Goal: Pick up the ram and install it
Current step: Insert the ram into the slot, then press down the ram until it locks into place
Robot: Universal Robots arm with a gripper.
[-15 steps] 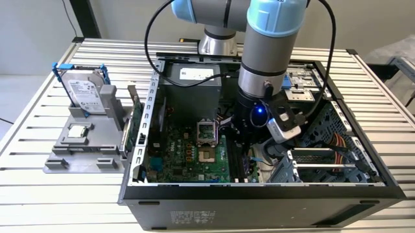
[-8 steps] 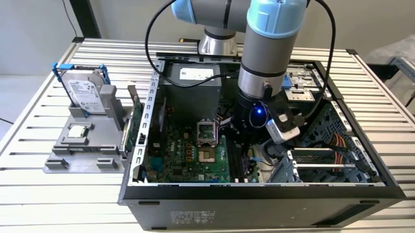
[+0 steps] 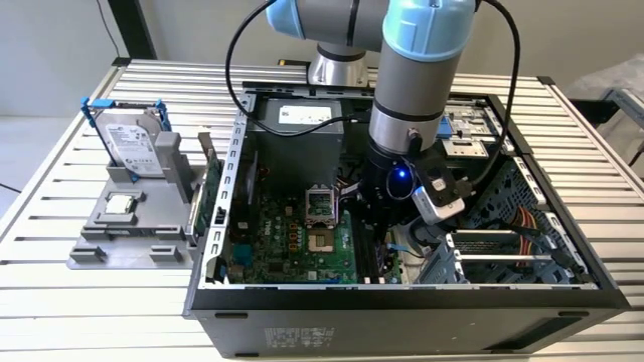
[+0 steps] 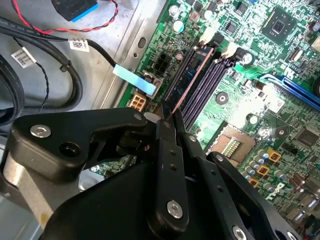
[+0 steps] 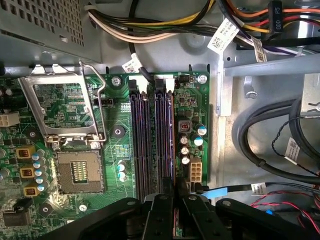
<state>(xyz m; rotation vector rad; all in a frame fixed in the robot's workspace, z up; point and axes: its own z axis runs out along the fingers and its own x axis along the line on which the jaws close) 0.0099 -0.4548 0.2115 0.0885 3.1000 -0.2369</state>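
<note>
The ram [image 4: 186,86] is sitting edge-on over its slot [image 4: 200,85]; I'm clamping it in the gripper [image 4: 165,122], seating it: next needs straight downward pressure.

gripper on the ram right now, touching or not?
Touching. In the second wrist view the gripper fingers are closed on the ram, whose thin edge runs from between them down into the memory slots.

slatted metal table [image 3: 604,188], pale wall behind, dark post [image 3: 133,29] upper left of exterior view.

Green motherboard [image 5: 120,130]; black end effector [image 4: 167,125]; blue-bracketed silver drive [image 3: 134,143].
</note>
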